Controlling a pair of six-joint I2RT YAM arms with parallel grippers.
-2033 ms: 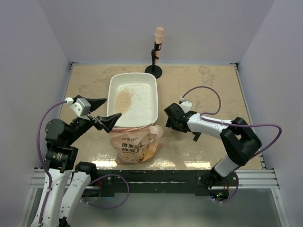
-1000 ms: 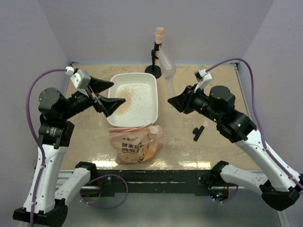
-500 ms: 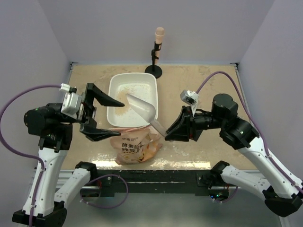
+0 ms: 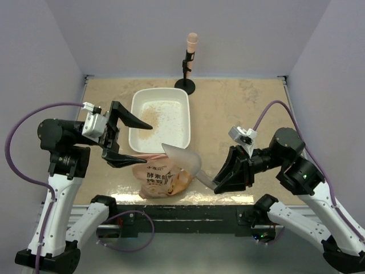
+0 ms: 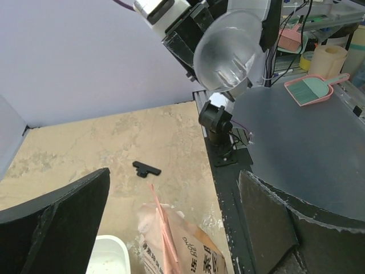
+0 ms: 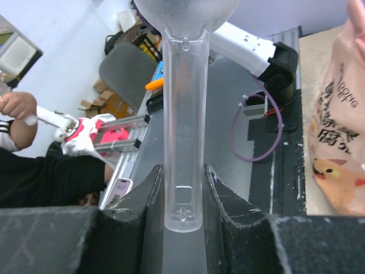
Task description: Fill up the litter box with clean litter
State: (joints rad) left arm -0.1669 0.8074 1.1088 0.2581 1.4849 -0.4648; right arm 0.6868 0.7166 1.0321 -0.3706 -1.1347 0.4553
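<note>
While the left claw [image 4: 142, 142] hangs released, with its jaws spread wide and nothing between them, the right claw [image 4: 218, 181] is clenched on the end of the handle of a clear plastic scoop [image 4: 183, 156].

1. Litter box [image 4: 137, 103]: it rests on the bench [image 4: 245, 108], towards the rear centre, with its long side running away from the arms.
2. Clean litter [image 4: 149, 120]: it lies as a thin scatter on the box floor, densest left of centre. Much of the white floor shows through.
3. Bag [image 4: 161, 177]: orange-pink and crinkled, it lies just in front of the box, with its top against the near rim.
4. Scoop: the bowl is raised over the upper right edge of the bag, near the box's near right corner. Whether it carries anything cannot be told.
5. Left claw: one finger reaches over the box's left rim, the other over the bag's upper left edge.
6. A black stand [image 4: 185, 85] holding a peach-coloured cylinder is at the rear edge.
7. A small black part [image 5: 146, 168] lies on the bench to the right of the bag.
</note>
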